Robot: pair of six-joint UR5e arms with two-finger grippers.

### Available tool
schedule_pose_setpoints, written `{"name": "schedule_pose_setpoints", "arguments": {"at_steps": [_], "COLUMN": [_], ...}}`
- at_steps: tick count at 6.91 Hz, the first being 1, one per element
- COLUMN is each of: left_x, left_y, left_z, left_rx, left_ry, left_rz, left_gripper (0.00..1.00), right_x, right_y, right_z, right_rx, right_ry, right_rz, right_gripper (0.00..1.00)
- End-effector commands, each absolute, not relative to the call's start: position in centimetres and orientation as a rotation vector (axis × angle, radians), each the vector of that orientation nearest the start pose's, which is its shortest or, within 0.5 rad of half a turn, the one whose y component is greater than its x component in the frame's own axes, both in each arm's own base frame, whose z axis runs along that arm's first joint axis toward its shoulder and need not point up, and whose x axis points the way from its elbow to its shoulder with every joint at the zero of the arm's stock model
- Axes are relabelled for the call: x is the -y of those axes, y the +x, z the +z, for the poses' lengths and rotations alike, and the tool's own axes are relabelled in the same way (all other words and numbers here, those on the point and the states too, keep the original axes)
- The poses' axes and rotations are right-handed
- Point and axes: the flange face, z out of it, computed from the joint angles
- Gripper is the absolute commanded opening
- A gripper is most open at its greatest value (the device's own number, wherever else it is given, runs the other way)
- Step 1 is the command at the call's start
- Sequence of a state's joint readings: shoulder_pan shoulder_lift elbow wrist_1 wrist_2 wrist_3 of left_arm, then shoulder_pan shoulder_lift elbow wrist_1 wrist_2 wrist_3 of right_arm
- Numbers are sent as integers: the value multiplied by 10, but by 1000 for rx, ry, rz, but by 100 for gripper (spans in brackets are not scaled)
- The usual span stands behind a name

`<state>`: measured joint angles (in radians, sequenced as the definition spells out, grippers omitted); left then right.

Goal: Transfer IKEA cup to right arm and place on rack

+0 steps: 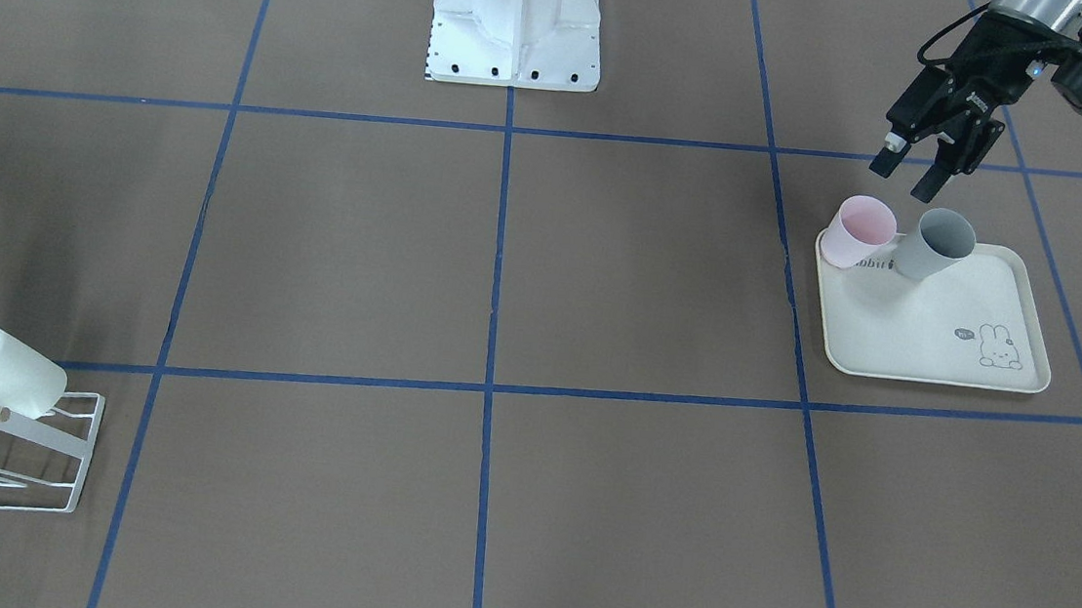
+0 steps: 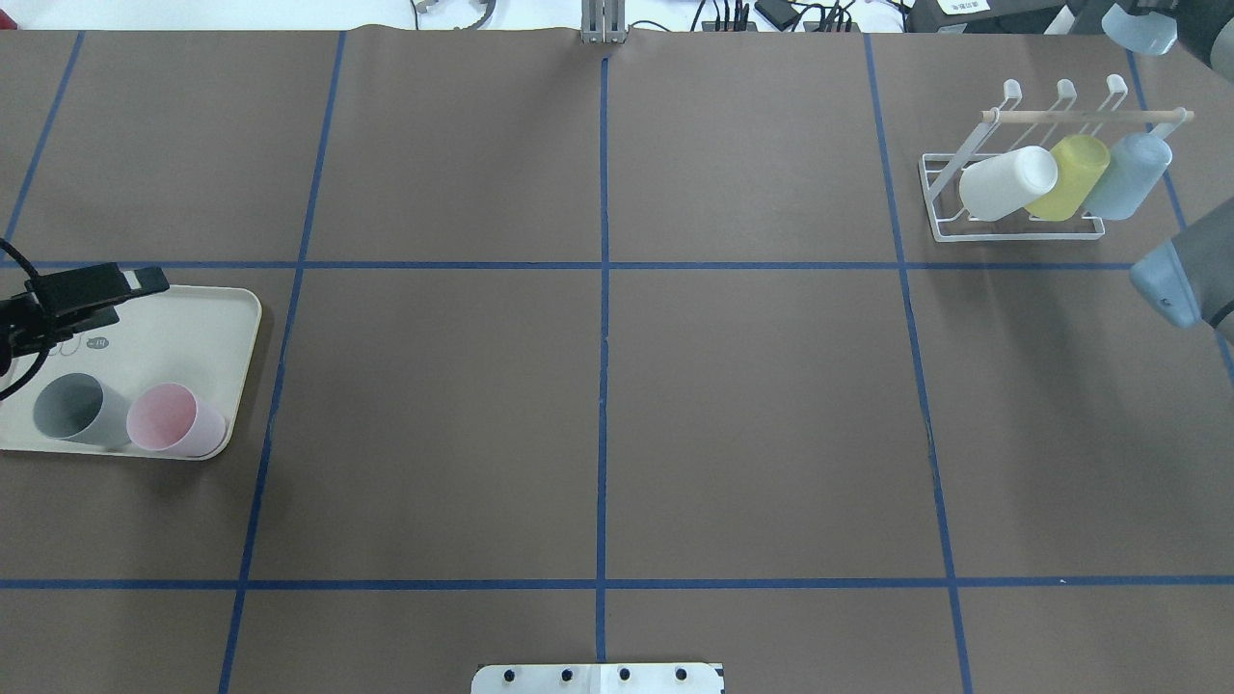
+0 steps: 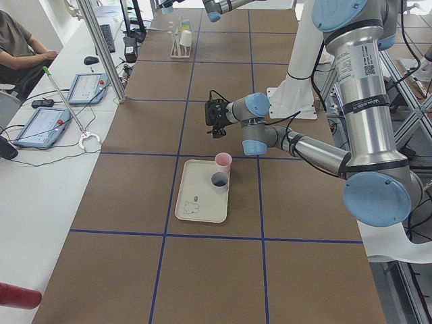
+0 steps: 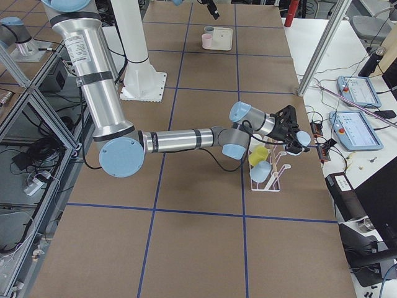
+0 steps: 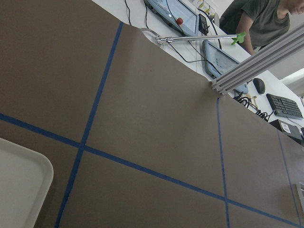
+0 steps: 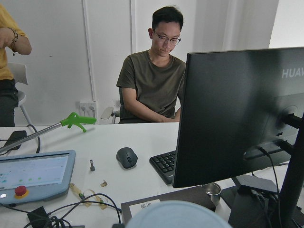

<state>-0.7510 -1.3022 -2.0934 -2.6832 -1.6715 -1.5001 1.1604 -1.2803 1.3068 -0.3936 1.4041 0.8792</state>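
A pink cup (image 1: pixel 859 232) and a grey cup (image 1: pixel 938 243) stand side by side at the robot-side end of the cream rabbit tray (image 1: pixel 939 349). My left gripper (image 1: pixel 908 174) hangs open just above and behind them, holding nothing. The white wire rack (image 2: pixel 1012 231) carries a white cup (image 2: pixel 1007 181), a yellow cup (image 2: pixel 1065 173) and a pale blue cup (image 2: pixel 1133 175). The right arm (image 4: pixel 186 138) reaches past the rack. Its right gripper (image 4: pixel 286 123) is on the desk side of the rack, with a pale blue rounded thing (image 4: pixel 302 138) at its tip. It is partly shut, most likely gripping that thing.
The robot's white base (image 1: pixel 517 18) stands at the table's robot-side edge. Blue tape lines (image 2: pixel 603 386) grid the brown table. Beyond the rack is a white desk (image 4: pixel 347 93) with tablets, cables and a monitor (image 6: pixel 237 114). A person (image 6: pixel 156 85) sits there.
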Motion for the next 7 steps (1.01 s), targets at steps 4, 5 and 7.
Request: {"name": "schedule_pose_setpoints", "arguments": {"at_steps": [4, 5, 7], "left_x": [351, 351, 351], "left_y": [195, 195, 195], "left_z": [401, 400, 400], "left_rx": [-1288, -1289, -1290], "left_ry": [475, 476, 475], "left_rz": [-495, -495, -496], "left_gripper": [100, 100, 100], "right_x": [659, 659, 657], "right_y": [-134, -137, -145], "right_z": [531, 539, 547], "right_rx": [591, 578, 555], "right_ry": [1028, 1019, 1018], "right_rz": [495, 491, 485], "right_gripper": [0, 0, 0]}}
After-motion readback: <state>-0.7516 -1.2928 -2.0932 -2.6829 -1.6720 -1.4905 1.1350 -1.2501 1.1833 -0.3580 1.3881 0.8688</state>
